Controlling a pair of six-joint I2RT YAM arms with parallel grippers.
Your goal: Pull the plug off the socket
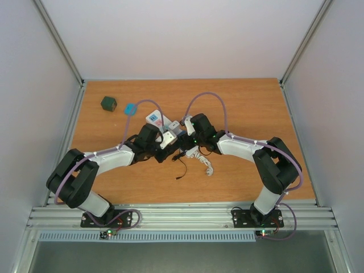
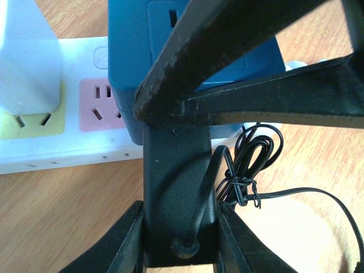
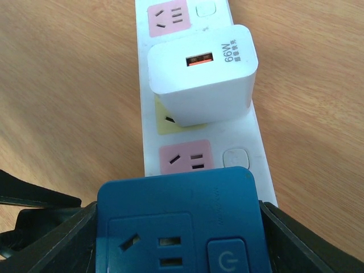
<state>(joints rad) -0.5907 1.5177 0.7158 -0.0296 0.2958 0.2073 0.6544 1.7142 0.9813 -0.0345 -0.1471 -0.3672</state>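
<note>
The white power strip [image 3: 250, 136] with pastel outlet panels lies on the wooden table; it also shows in the top view [image 1: 154, 119] and the left wrist view [image 2: 68, 153]. A blue plug-in adapter block [image 3: 176, 227] with its own outlet and power button sits over the strip's near part. My right gripper [image 3: 177, 230] is shut on the blue block, one finger on each side. My left gripper [image 2: 179, 213] is shut on a black plug block [image 2: 176, 182] with a thin black cable, right beside the strip. Both grippers meet at the strip in the top view, left [image 1: 166, 142] and right [image 1: 182, 132].
A white 66W charger [image 3: 202, 77] is plugged into the strip's yellow panel. A bundled black cable [image 2: 247, 165] lies on the table. The strip's curly white cord [image 1: 205, 162] trails toward me. A dark green cube [image 1: 108, 103] and a small blue object [image 1: 130, 108] sit at the far left.
</note>
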